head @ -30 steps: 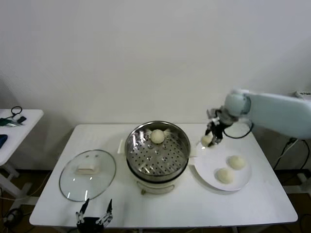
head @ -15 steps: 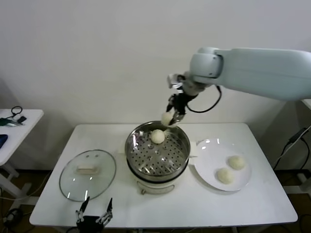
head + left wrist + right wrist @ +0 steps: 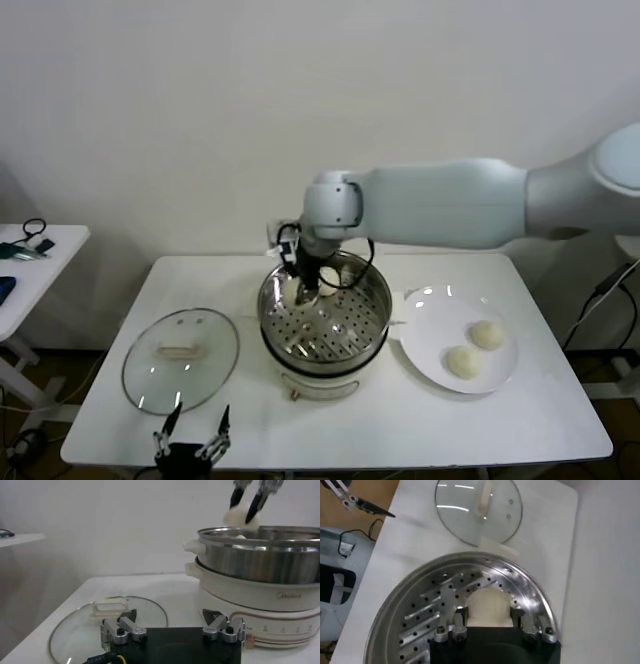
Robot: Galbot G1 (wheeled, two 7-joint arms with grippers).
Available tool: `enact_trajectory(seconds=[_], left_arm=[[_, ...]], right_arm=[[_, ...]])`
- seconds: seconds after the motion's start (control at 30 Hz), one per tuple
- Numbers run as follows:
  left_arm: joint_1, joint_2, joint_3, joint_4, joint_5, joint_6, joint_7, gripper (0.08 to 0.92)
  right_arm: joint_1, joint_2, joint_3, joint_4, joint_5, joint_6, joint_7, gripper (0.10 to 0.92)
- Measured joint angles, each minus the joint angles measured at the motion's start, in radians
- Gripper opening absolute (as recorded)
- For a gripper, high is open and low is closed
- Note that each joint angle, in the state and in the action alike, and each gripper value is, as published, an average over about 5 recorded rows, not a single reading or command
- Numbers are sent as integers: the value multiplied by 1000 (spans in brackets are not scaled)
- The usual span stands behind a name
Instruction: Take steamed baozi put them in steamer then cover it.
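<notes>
The right arm is now reaching across the table (image 3: 560, 420), its gripper (image 3: 300, 292) hanging over the left part of the steamer (image 3: 325, 318). A second ago it was lifting off the white plate (image 3: 425, 345), and half a second ago it was high above the pot's far rim. Its fingers are clamped on a baozi (image 3: 489, 608), which is sitting just above the perforated tray (image 3: 427, 615); the left wrist view is showing the same bun (image 3: 241, 516) pinched between the dark fingertips over the pot's rim. The bun that was lying at the far side of the tray is now only partly hidden behind the arm. Two more buns (image 3: 486, 334) (image 3: 461, 361) are resting on the plate, right of the steamer, where they were before. The cover (image 3: 181, 358) is lying flat on the table left of the pot, handle up, unmoved. The left gripper (image 3: 192, 442) is waiting at the table's near edge, by the lid, its fingers spread apart and holding nothing.
</notes>
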Motion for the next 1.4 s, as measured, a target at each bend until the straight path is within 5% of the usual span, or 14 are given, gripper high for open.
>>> enact_trajectory(seconds=[0.37, 0.63, 0.8, 1.13, 1.4], left_arm=[[-6, -5, -6, 2, -5, 3, -2, 823], [-10, -6, -5, 8, -5, 4, -3, 823], [-9, -6, -2, 7, -3, 5, -3, 823], [-3, -1, -1, -9, 0, 11, -2, 823], [-8, 1, 0, -17, -1, 21, -2, 823]], right_arm=[[-101, 60, 15, -88, -37, -19, 28, 601], [-114, 64, 22, -107, -54, -6, 18, 790], [-75, 38, 16, -85, -48, 23, -16, 821], [131, -185, -106, 45, -24, 137, -170, 823], [201, -450, -239, 119, -140, 227, -253, 823]])
